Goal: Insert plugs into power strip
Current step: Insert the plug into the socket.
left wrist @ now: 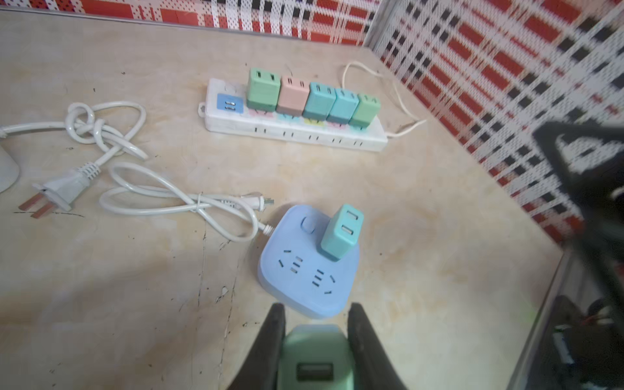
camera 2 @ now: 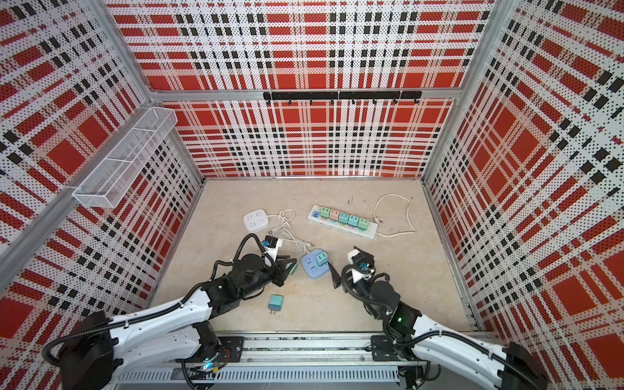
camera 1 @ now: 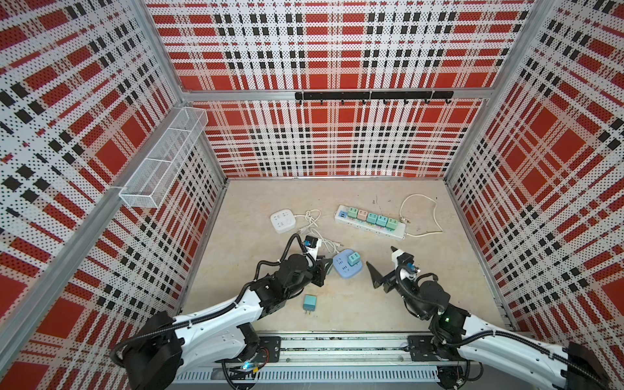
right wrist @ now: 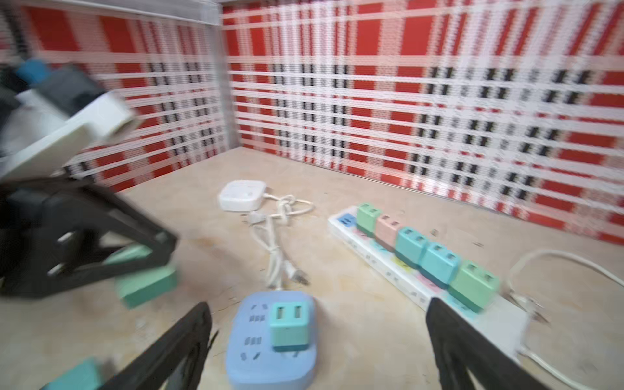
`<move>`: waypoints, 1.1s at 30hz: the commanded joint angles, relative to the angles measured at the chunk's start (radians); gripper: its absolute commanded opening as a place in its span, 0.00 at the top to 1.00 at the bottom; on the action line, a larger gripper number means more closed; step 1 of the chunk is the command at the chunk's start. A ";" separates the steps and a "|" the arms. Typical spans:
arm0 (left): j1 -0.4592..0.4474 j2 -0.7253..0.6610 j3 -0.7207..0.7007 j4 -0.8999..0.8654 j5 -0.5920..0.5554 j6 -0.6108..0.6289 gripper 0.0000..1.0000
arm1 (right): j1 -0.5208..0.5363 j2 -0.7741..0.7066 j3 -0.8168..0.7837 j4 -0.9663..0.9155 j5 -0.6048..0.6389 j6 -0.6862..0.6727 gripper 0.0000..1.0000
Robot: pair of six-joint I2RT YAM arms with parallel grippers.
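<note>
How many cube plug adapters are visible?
8 adapters: five on the long white power strip, one on the blue square strip, one in the left gripper, one loose on the table.

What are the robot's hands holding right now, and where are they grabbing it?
The left gripper pinches a mint green plug by its two opposite sides. The right gripper is open and holds nothing.

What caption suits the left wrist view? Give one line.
Left claw grips a mint plug, facing the blue strip that holds a teal plug.
</note>
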 commanded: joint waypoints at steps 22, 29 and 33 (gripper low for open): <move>0.012 0.433 0.247 0.121 0.133 0.288 1.00 | -0.368 0.322 0.096 -0.080 -0.051 0.174 0.00; 0.009 0.498 0.261 0.146 0.131 0.280 1.00 | -0.368 0.233 0.042 -0.058 -0.071 0.174 0.00; 0.007 0.517 0.269 0.147 0.121 0.282 1.00 | -0.367 0.235 0.042 -0.053 -0.078 0.173 0.00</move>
